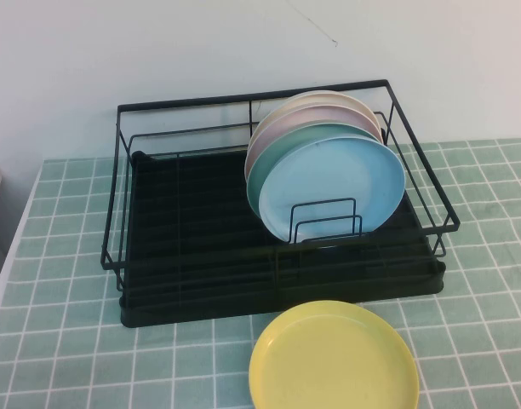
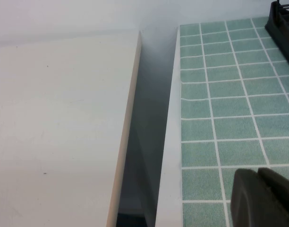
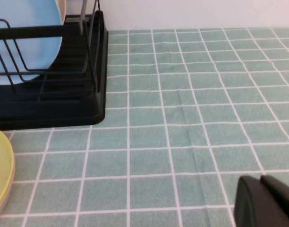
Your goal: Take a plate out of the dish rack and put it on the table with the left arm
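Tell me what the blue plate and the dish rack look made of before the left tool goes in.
Blue plate: probably plastic or melamine, a flat even colour with a soft matte sheen. Dish rack: thin black coated metal wire over a ribbed black tray, likely plastic. Left tool sits shut at the table's left edge; right tool hovers over tiles right of the rack.

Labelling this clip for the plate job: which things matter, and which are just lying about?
Job:
- light blue plate, frontmost
- dish rack
- table
- left gripper, shut, at the table's left edge

Just lying about:
- yellow plate
- mint-green plate
- right gripper, low over tiles
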Robot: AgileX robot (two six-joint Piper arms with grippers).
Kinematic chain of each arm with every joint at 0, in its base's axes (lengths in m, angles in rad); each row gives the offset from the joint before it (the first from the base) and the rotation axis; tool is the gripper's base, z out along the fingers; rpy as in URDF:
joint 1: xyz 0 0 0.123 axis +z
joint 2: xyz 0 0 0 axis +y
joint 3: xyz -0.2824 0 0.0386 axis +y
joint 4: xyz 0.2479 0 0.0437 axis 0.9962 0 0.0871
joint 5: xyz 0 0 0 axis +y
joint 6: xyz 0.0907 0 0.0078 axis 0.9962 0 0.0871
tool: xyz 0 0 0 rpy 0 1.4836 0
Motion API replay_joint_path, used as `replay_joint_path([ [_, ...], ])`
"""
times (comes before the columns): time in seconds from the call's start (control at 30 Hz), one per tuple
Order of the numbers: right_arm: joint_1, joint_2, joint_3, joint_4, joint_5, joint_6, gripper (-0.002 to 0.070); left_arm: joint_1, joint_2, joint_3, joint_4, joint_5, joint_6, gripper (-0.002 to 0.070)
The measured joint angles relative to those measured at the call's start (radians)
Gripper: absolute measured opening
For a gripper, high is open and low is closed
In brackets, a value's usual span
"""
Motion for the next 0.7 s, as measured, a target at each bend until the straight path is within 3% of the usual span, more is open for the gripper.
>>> replay_joint_path([
  [0.7, 0.0, 0.0, 0.0, 0.0, 0.0, 0.0, -0.0002, 0.0, 0.0, 0.0, 0.022, 0.001, 0.006, -0.0003],
])
